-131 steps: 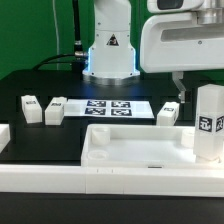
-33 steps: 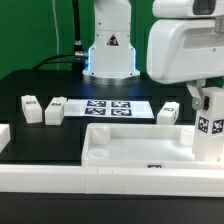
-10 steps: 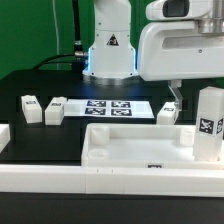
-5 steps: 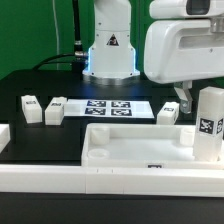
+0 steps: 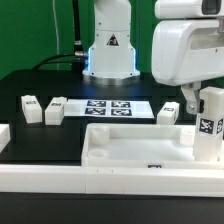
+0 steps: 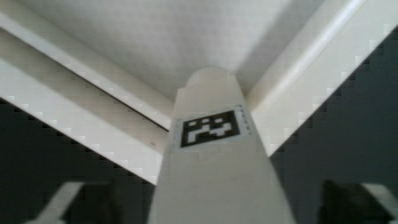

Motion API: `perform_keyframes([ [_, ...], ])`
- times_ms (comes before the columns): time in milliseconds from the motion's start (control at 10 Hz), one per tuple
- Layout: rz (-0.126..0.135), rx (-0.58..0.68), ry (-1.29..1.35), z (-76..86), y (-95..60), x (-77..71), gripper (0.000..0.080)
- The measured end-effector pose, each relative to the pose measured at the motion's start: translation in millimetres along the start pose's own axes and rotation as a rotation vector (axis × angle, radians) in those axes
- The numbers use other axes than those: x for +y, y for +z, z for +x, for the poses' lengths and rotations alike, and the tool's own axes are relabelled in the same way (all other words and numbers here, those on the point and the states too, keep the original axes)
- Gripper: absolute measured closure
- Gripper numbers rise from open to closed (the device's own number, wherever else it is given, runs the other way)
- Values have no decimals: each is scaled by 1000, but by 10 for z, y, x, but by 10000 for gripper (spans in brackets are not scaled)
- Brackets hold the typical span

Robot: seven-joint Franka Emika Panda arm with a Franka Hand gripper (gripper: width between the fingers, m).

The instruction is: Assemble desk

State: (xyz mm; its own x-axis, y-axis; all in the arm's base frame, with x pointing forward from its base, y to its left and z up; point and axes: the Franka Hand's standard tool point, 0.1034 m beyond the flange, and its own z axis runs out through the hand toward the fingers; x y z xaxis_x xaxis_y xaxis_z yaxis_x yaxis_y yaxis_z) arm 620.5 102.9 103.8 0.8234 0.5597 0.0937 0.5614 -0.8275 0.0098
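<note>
End effector [image 6: 210,205] hangs straight above the upright leg [image 5: 209,125], which stands at the corner of the desk tray [image 5: 130,148] on the exterior view's right. In the wrist view the fingers [image 6: 61,203] sit on both sides of the leg with dark gaps showing, so the jaws are apart and straddling it, with nothing gripped.

The tagged face of the leg points at the wrist camera. The leg is probably stood on end so it can be pressed or twisted into the corner socket, and the top-down straddle fits a grab near its upper end. Can't tell whether it is already seated in the tray.

The desk tray lies flat at the front of the black tabletop [image 5: 40,75], rim up, just behind the white front rail [image 5: 90,182].

Three spare legs lie on the tabletop behind the tray. Two [image 5: 31,108] [image 5: 56,108] are on the exterior view's left. One [image 5: 168,113] is near the end effector, just beside the marker board [image 5: 110,108]. They are likely parked there within reach for later corners.

Most of the assembly looks not yet done.
</note>
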Motion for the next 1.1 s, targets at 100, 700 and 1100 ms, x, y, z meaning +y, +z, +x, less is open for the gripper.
perform_keyframes([
  [100, 0, 0, 0, -1, 0, 1, 334],
  [700, 1, 4, 276, -4, 1, -1, 511],
  [1100, 3, 19, 692, -10, 1, -2, 510],
])
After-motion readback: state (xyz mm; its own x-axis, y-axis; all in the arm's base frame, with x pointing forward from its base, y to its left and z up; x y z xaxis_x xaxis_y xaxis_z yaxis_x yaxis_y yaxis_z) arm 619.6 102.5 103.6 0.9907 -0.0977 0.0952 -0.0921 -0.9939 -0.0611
